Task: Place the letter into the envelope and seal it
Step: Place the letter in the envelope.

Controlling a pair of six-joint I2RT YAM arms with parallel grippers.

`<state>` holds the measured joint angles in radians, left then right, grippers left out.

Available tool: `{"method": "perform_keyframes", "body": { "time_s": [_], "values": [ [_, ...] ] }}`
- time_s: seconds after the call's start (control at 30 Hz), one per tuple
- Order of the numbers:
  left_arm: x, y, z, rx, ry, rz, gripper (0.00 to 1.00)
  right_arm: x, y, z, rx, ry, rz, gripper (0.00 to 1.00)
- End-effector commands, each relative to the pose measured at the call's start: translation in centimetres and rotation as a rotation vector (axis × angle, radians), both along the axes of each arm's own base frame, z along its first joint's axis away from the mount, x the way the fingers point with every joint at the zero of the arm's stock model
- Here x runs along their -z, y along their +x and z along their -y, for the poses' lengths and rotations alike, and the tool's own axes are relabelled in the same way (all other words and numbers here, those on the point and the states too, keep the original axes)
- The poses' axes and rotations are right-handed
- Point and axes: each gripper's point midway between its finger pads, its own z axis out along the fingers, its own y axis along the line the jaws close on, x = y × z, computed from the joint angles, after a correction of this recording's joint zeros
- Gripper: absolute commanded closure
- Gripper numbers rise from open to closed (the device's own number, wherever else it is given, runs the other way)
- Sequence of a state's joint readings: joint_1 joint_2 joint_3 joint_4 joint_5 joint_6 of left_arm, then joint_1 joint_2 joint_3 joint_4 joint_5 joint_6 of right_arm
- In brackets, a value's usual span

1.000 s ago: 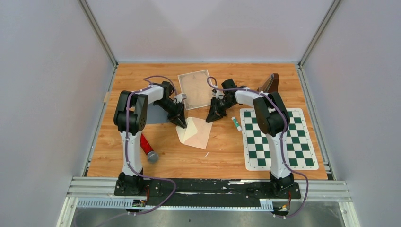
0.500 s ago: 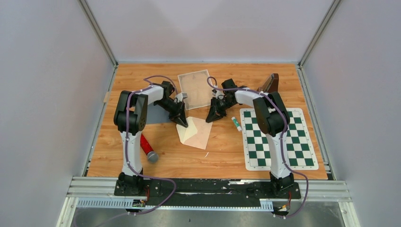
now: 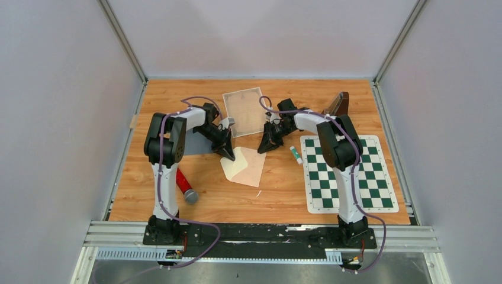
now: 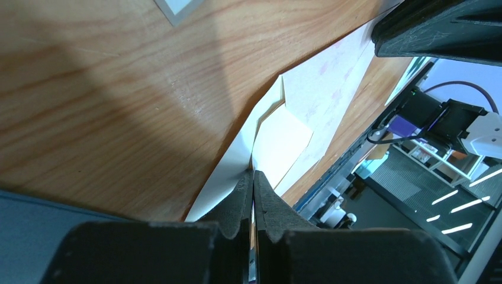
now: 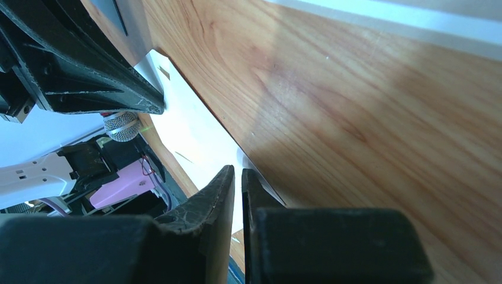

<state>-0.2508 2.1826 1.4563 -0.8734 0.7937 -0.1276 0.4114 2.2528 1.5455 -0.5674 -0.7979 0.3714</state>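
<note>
Hold envelope (image 3: 251, 167) flat mid-table by two points, with left gripper (image 3: 229, 155) pinched shut on its left edge and right gripper (image 3: 263, 148) nipped together on its far corner, evidently to steady it for seating letter (image 3: 236, 168) — resting against its left half.

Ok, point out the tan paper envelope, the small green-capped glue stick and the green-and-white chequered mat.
tan paper envelope (image 3: 251, 168): top view, its tan face.
green-capped glue stick (image 3: 295, 155): top view, its white barrel.
green-and-white chequered mat (image 3: 379, 177): top view, bare right half.
</note>
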Motion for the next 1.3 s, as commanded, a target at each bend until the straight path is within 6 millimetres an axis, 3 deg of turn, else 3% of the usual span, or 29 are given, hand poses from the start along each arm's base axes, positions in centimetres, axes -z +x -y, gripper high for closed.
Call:
{"method": "perform_keyframes", "body": {
  "time_s": [0.0, 0.17, 0.5, 0.83, 1.03, 1.27],
  "values": [
    [0.4, 0.7, 0.5, 0.016, 0.003, 0.026, 0.94, 4.4, 0.2, 1.9, 0.021, -0.179, 0.038, 0.87],
    [0.5, 0.7, 0.9, 0.024, -0.003, 0.024, 0.95, 4.3, 0.3, 1.9, 0.024, -0.18, 0.041, 0.86],
    [0.3, 1.0, 0.8, 0.025, 0.013, 0.042, 0.92, 1.8, 1.3, 2.0, 0.03, -0.166, 0.105, 0.78],
    [0.6, 0.8, 0.7, 0.027, 0.022, 0.04, 0.9, -3.0, 3.4, 2.0, 0.035, -0.118, 0.232, 0.77],
    [0.8, 0.8, 0.6, 0.029, 0.025, 0.038, 0.89, -1.8, 3.8, 2.6, 0.03, -0.164, 0.245, 0.76],
    [0.7, 0.9, 0.6, 0.031, 0.024, 0.041, 0.89, -1.8, 4.9, 1.4, -0.018, -0.144, 0.301, 0.76]
  ]
}}
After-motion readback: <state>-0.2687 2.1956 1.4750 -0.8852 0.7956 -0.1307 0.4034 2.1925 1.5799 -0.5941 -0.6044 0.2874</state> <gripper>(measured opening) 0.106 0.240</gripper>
